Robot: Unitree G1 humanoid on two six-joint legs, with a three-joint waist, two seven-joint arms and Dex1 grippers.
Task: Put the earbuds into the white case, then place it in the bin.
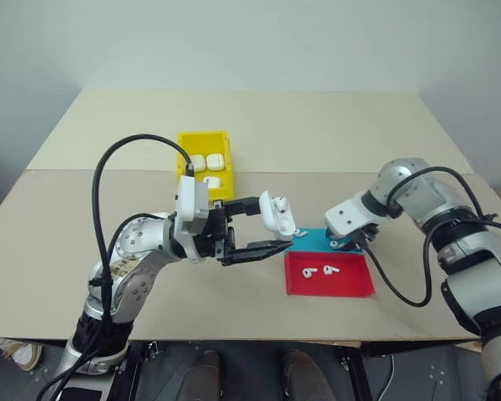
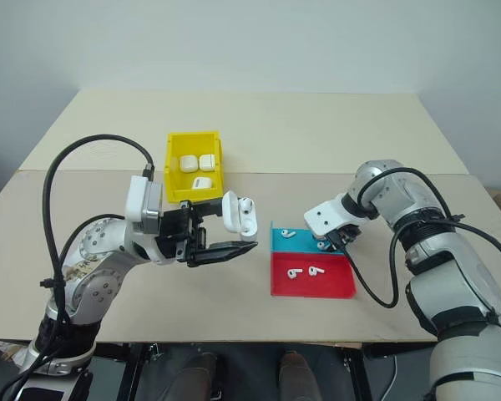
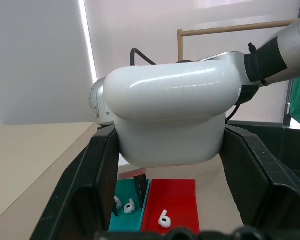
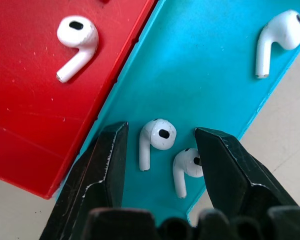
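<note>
The left end effector [image 1: 263, 225] pinches the white case [image 1: 276, 213] between its two black fingers and holds it in the air above the worktop [image 1: 317, 125], just left of the trays; in the left wrist view the case [image 3: 172, 117] sits squarely between the fingers [image 3: 87, 185]. The right end effector [image 4: 160, 145] points steeply down over the blue tray [image 4: 210, 75], its fingers spread with two earbuds [image 4: 157, 137] lying on the tray between the tips (neither finger clearly touches them). A third earbud [image 4: 277, 40] lies farther along the same blue tray, near its edge. The red tray [image 1: 330, 274] lies flush against the near side of the blue one and carries two more earbuds [image 1: 317, 271]. The bin [image 1: 204, 163] stands on the worktop, far and to the left of the trays, well apart from both end effectors, and already holds several white cases [image 2: 196, 171].
</note>
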